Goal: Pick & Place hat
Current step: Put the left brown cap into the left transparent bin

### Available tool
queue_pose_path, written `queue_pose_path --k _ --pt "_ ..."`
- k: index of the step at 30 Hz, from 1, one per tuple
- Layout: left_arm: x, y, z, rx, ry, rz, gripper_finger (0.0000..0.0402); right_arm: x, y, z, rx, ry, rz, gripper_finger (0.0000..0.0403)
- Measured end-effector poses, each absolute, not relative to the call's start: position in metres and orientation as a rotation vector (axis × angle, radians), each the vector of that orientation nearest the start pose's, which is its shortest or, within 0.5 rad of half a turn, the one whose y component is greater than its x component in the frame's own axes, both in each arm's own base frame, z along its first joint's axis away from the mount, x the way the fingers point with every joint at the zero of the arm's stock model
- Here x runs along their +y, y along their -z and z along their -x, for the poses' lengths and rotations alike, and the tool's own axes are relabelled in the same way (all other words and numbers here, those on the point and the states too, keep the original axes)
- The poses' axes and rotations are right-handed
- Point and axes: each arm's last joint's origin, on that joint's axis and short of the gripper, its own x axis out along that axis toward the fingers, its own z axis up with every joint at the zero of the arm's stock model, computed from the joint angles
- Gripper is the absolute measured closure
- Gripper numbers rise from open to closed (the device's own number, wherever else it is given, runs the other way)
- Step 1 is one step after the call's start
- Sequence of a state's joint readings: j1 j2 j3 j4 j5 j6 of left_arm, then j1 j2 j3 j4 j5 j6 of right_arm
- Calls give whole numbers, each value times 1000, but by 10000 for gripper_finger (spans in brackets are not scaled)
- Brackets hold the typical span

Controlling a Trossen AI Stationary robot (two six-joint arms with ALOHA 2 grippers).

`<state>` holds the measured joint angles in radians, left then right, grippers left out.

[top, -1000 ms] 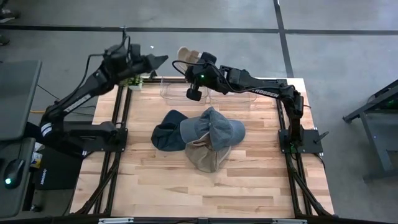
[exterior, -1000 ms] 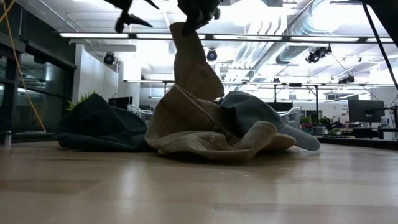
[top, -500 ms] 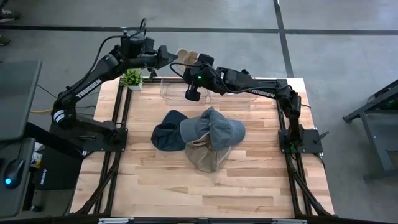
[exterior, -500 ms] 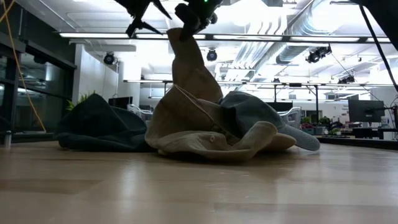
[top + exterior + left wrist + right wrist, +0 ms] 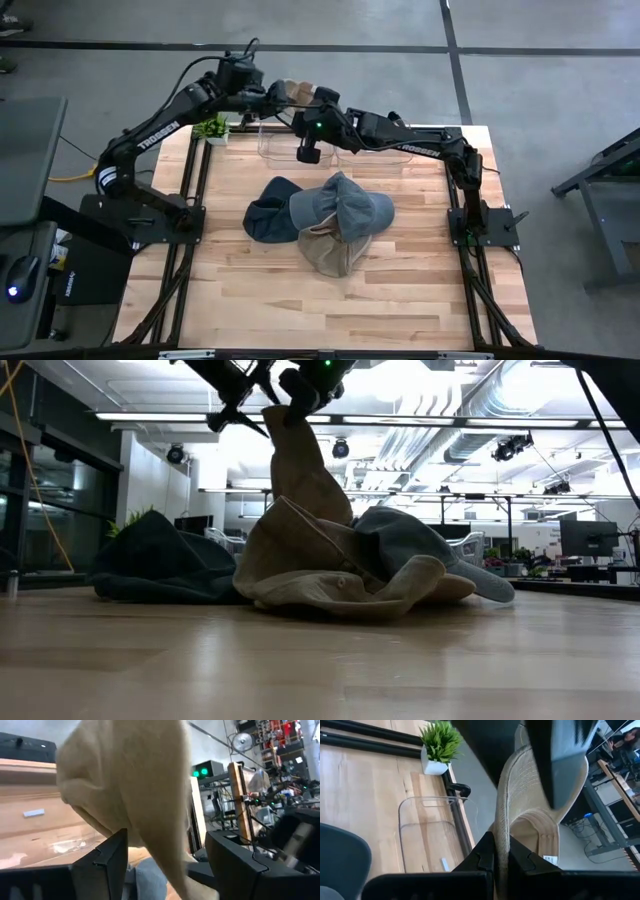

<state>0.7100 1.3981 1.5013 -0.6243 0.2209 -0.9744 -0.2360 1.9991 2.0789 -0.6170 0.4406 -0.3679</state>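
Observation:
A beige hat (image 5: 292, 90) hangs in the air over the table's far edge, with my right gripper (image 5: 314, 100) shut on it. In the low view it droops from the gripper (image 5: 300, 382) as a long beige shape (image 5: 305, 470). My left gripper (image 5: 165, 840) is open beside it, one finger on each side of the hanging hat (image 5: 135, 785); I cannot tell whether they touch it. On the table's middle lies a pile: a dark teal hat (image 5: 268, 212), a blue denim hat (image 5: 350, 205) and a tan hat (image 5: 335, 252). My right gripper pinches the beige hat's stitched brim edge (image 5: 502, 827) between its two shut fingers. The fingers come from the table's right side, slanting down. The hat is lifted off the table and hangs below the fingers, crown hollow (image 5: 532, 827) turned toward the wrist camera.
Clear plastic bins (image 5: 300, 148) stand along the far edge, below the held hat. A small potted plant (image 5: 212, 127) sits at the far left corner. Bare wood lies near the front edge (image 5: 320, 310).
My left gripper has swung toward the table's right, up to the held beige hat, and tipped downward, staying open; its fingers now flank the hat. The right gripper and the hat have kept nearly still.

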Motion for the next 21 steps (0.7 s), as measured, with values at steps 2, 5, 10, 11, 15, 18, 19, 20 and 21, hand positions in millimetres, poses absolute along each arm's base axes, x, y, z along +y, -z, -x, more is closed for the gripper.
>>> queue_pose_path --k 2,5,10,11,15,18,19,20,21 --pt "190 -399 -229 200 -706 1172 181 -117 -375 -435 658 544 398 397" --pt "191 -398 -229 195 -722 1167 204 -117 -375 -435 657 536 397 397" --pt "191 -398 -229 194 -734 1155 285 -116 -375 -435 655 530 395 397" --pt "191 -398 -229 196 -732 1149 307 -116 -375 -435 654 530 396 397" --pt "191 -398 -229 206 -734 1118 387 -116 -375 -435 657 525 402 397" --pt "191 -398 -229 211 -738 1107 391 -116 -375 -435 660 522 402 397" --pt "191 -397 -228 216 -740 1096 394 -116 -375 -435 662 521 401 397" --pt "191 -397 -228 220 -745 1083 397 -116 -375 -435 663 520 401 397" --pt "191 -397 -228 225 -751 1078 398 -115 -374 -435 664 517 401 397"
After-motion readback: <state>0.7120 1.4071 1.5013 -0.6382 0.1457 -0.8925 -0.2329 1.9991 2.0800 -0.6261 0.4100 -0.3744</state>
